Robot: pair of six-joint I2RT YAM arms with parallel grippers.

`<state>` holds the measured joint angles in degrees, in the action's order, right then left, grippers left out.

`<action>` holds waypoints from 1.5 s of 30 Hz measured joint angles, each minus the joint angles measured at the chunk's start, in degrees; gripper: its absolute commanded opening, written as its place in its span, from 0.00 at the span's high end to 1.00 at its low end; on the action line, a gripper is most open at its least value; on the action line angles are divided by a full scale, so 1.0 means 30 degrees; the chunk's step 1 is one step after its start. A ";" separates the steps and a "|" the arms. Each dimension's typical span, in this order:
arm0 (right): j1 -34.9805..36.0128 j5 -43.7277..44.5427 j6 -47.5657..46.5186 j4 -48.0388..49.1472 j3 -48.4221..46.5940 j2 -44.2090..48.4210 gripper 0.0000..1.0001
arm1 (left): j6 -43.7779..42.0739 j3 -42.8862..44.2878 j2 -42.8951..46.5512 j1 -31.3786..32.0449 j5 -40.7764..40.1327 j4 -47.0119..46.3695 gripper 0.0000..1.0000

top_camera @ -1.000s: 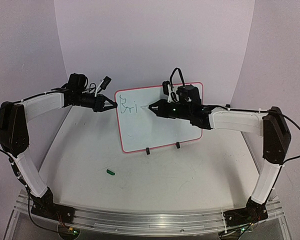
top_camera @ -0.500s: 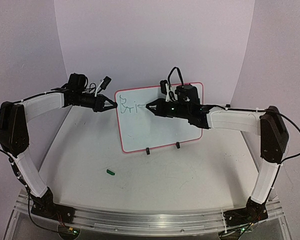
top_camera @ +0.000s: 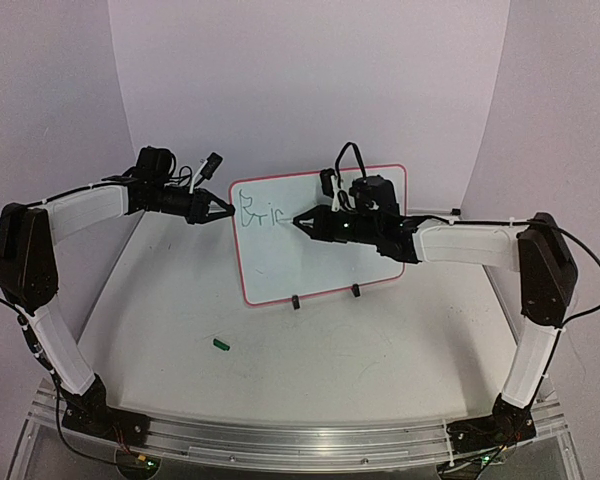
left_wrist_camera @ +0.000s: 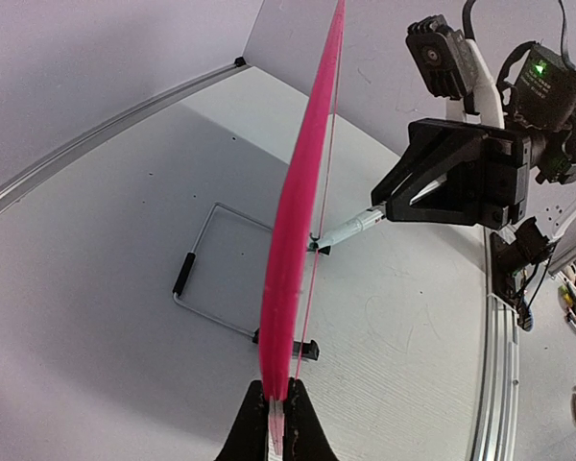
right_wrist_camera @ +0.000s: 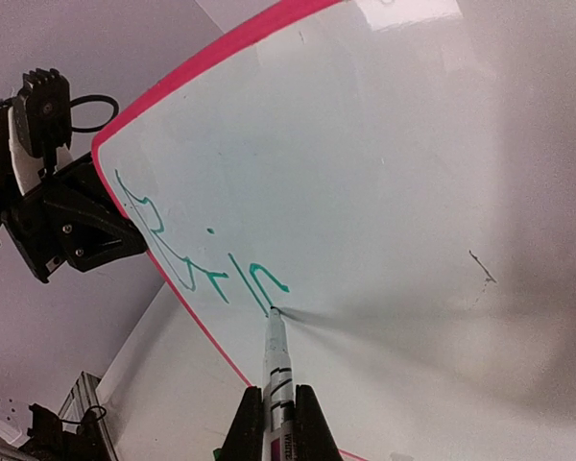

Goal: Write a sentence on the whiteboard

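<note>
Top view: whiteboard (top_camera: pixel 315 262) stands upright on clip feet (top_camera: pixel 294 303), mid-table toward the back. L gripper (top_camera: pixel 226 210) is pinched tight on its left rim; seen edge-on in L wrist cam. R gripper (top_camera: pixel 306 218) is clamped on marker (right_wrist_camera: pixel 276 370), tip touching the whiteboard just right of green letters (right_wrist_camera: pixel 202 259), upper-left area. Small green cap (top_camera: pixel 220 344) lies on table (top_camera: pixel 380 360), well apart, nearer the arm bases.
</note>
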<state>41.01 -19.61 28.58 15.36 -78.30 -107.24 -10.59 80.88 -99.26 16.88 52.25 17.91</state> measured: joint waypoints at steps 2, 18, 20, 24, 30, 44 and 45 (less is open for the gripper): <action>0.0009 0.0031 -0.0007 -0.0005 0.0007 0.0014 1.00 | 0.0000 0.0000 0.0000 0.0000 -0.0004 0.0000 1.00; -0.0022 0.0813 -0.0015 -0.0118 0.0036 0.0599 1.00 | -0.0022 0.0000 0.0044 0.0058 0.0001 0.0015 1.00; -0.0022 0.0813 -0.0015 -0.0121 0.0036 0.0599 1.00 | -0.0022 0.0000 0.0044 0.0058 0.0001 0.0015 1.00; -0.0028 0.0805 -0.0009 -0.0096 0.0071 0.0599 1.00 | -0.0022 0.0000 0.0044 0.0066 0.0000 0.0015 1.00; -0.0022 0.0633 0.0086 -0.0008 0.0805 0.0599 1.00 | -0.0022 0.0000 0.0044 0.0073 -0.0006 0.0022 1.00; 0.0242 -0.0252 0.0629 0.0007 0.1010 -0.0172 1.00 | -0.0022 0.0000 0.0051 0.0073 -0.0013 0.0022 1.00; 0.0321 -0.0308 0.0658 0.0024 0.0901 -0.0309 1.00 | -0.0022 0.0000 0.0051 0.0073 -0.0013 0.0022 1.00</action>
<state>41.98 -20.53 30.55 15.43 -75.60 -108.17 -10.66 80.88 -99.11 17.10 52.21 17.98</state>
